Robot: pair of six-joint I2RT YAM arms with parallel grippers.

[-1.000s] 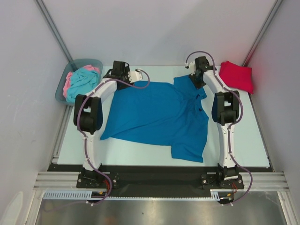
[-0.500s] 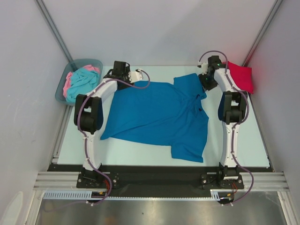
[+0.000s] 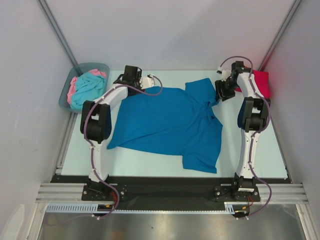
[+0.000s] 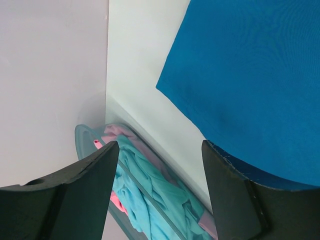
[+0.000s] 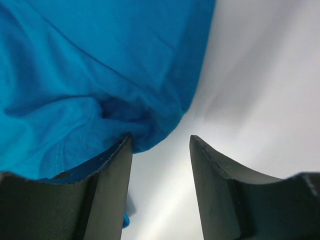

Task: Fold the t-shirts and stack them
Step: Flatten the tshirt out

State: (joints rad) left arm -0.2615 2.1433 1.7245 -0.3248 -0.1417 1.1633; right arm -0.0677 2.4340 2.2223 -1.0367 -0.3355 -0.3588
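Note:
A deep blue t-shirt (image 3: 167, 122) lies spread across the middle of the table. A bright red shirt (image 3: 261, 82) sits folded at the back right corner. Turquoise (image 3: 87, 86) and pink (image 3: 73, 86) shirts lie bunched in the bin. My right gripper (image 3: 223, 91) hangs open just right of the blue shirt's far sleeve (image 5: 100, 75). Its left finger (image 5: 107, 190) brushes the cloth edge, and nothing sits between the jaws (image 5: 161, 145). My left gripper (image 3: 125, 80) stands open above the shirt's back left corner (image 4: 240, 75), empty (image 4: 160, 150), facing the bin.
The grey-blue plastic bin (image 3: 100, 66) stands off the table's back left corner, also seen in the left wrist view (image 4: 82, 137). Grey walls close in on both sides and the back. Bare pale table (image 3: 260, 140) shows right of the blue shirt.
My right gripper has opened, let go of the blue shirt's far sleeve, and drawn right toward the red shirt. The left arm has stayed put.

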